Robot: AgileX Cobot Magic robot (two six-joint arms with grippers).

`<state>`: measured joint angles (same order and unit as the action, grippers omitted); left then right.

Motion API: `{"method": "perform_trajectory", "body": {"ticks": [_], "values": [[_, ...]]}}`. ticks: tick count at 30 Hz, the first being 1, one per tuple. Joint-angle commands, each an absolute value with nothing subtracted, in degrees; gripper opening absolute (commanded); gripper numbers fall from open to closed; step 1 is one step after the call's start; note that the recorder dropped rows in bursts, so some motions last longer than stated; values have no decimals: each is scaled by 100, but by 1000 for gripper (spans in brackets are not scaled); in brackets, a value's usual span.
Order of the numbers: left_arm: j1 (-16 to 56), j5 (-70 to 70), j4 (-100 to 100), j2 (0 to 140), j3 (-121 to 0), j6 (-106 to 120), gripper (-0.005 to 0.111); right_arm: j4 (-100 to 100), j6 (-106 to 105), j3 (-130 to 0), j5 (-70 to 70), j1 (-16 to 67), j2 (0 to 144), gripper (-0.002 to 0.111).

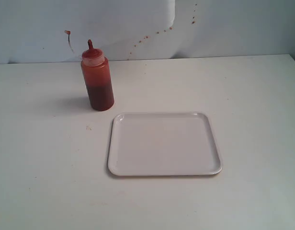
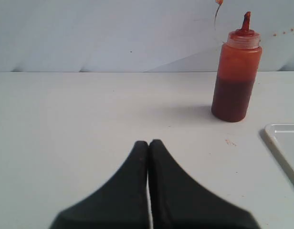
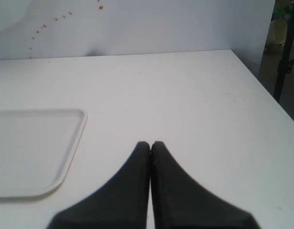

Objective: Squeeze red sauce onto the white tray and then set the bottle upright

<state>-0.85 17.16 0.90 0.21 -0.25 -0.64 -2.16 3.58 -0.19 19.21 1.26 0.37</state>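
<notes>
The bottle (image 1: pixel 96 81) stands upright on the white table, behind the left corner of the white tray (image 1: pixel 164 143); dark red sauce (image 1: pixel 100 97) fills its lower half. The tray's surface is bare white. Neither gripper shows in the exterior view. In the left wrist view my left gripper (image 2: pixel 149 143) is shut with nothing in it, well short of the bottle (image 2: pixel 235 76), and a corner of the tray (image 2: pixel 283 143) shows. My right gripper (image 3: pixel 150 144) is shut and empty too, beside the tray (image 3: pixel 37 152).
The grey back wall (image 1: pixel 209 28) behind the table carries a line of small red splatter dots (image 1: pixel 152 36). The table's right edge (image 3: pixel 264 88) drops off to a dark floor with a stand.
</notes>
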Motion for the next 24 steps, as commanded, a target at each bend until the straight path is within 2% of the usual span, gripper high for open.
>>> {"method": "perform_trajectory", "body": {"ticks": [1, 24], "values": [[-42, 1679, 76, 0, 0, -115, 0, -203, 341, 0, 1910, 96, 0, 0], [-42, 1679, -80, 0, 0, -113, 0, -203, 341, 0, 1910, 96, 0, 0]]}}
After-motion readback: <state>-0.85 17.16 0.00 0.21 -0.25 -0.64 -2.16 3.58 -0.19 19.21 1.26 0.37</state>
